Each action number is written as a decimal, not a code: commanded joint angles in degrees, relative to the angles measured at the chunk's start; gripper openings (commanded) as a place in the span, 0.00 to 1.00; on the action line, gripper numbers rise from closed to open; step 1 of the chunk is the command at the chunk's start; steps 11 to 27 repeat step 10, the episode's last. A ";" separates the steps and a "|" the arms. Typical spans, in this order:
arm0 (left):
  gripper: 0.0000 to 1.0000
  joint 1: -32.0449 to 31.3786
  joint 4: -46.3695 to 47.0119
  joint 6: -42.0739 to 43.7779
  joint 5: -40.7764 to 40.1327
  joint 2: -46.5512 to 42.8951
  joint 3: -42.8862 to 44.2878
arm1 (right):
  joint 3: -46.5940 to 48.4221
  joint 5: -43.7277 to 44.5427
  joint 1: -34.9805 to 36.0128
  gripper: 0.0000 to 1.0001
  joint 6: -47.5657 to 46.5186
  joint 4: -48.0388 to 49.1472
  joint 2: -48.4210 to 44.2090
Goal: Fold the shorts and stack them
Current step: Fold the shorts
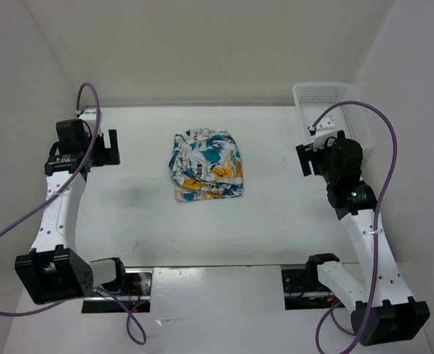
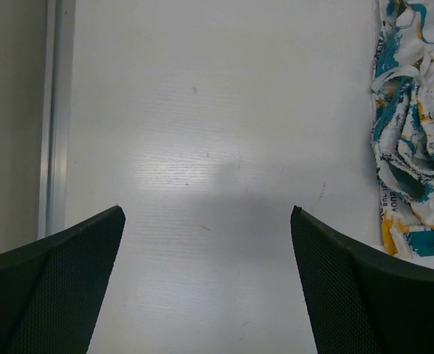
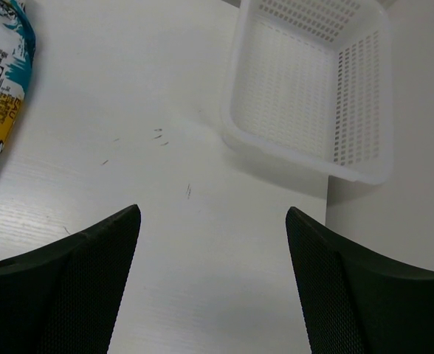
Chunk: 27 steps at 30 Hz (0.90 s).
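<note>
The shorts (image 1: 206, 165), white fabric with teal, yellow-orange and black patches, lie bunched and roughly folded in the middle of the table. Their edge shows at the right of the left wrist view (image 2: 416, 133) and at the top left of the right wrist view (image 3: 1, 88). My left gripper (image 1: 106, 148) hangs open over bare table to the left of the shorts, nothing between its fingers (image 2: 69, 280). To their right, beside the basket, my right gripper (image 1: 309, 156) is open too, its fingers (image 3: 350, 287) empty.
A white plastic mesh basket (image 1: 325, 110) stands empty at the back right corner (image 3: 364, 88). White walls close in the table at the back and both sides. A metal strip (image 2: 54, 118) runs along the left table edge.
</note>
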 commanded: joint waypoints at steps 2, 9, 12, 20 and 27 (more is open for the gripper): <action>1.00 0.36 2.88 0.21 -2.43 -2.65 -1.56 | -0.23 -0.53 -0.38 0.84 0.27 0.38 -0.78; 1.00 0.36 3.41 0.21 -4.19 -3.18 -2.62 | -0.76 -1.07 -0.38 0.84 0.27 0.92 -0.25; 1.00 0.36 3.41 0.21 -4.19 -3.18 -2.62 | -0.76 -1.07 -0.38 0.86 0.27 0.92 -0.25; 1.00 0.36 3.41 0.21 -4.19 -3.18 -2.62 | -0.76 -1.07 -0.38 0.86 0.27 0.92 -0.25; 1.00 0.36 3.41 0.21 -4.19 -3.18 -2.62 | -0.76 -1.07 -0.38 0.86 0.27 0.92 -0.25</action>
